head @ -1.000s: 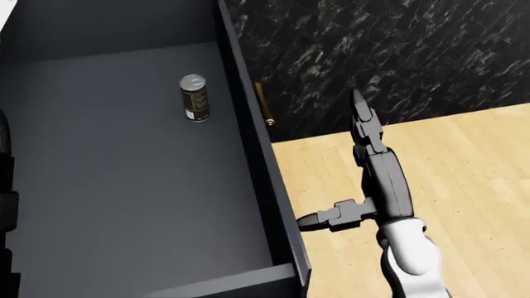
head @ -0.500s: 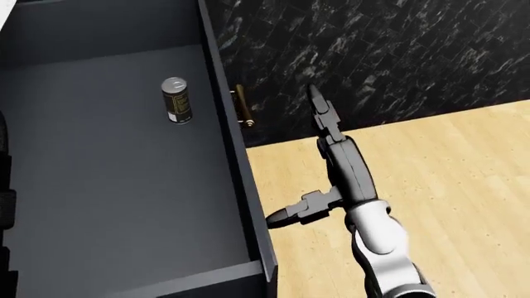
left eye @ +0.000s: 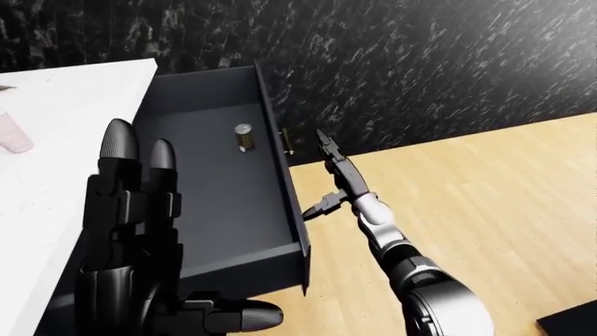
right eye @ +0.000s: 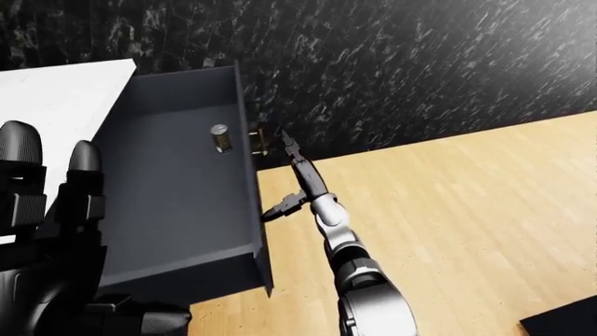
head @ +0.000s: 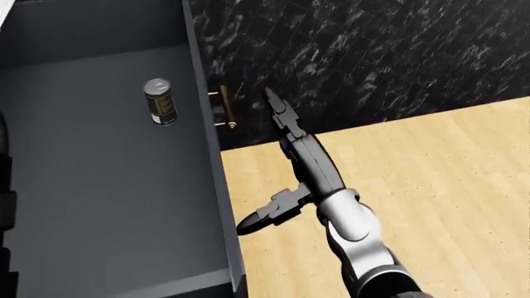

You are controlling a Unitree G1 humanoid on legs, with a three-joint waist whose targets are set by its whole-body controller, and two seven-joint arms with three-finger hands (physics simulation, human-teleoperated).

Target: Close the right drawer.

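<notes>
Right hand (head: 273, 155) stretched out with fingers spread wide, holding nothing; 1 long finger reaching far toward the brass handle (head: 225, 107), thumb (head: 261, 217) angled left and lying just beside the drawer front, contact not certain. Left hand (left eye: 140, 238) raised near the camera at the left of the left-eye view, fingers extended and open, gripping nothing.

Right drawer (head: 207, 155) pulled well out from under the white counter, with 1 can (head: 159, 102) standing upright inside toward the far end, near the handle side. White counter (left eye: 56, 126) to the left, wooden floor (head: 439, 186) to the right.

Likely the pushing step: hand lined up against the drawer front, push already under way. Next move calls for flat, firm contact on the front panel near the handle and a continued steady press leftward, square to the panel so the fingers don't slide off.
</notes>
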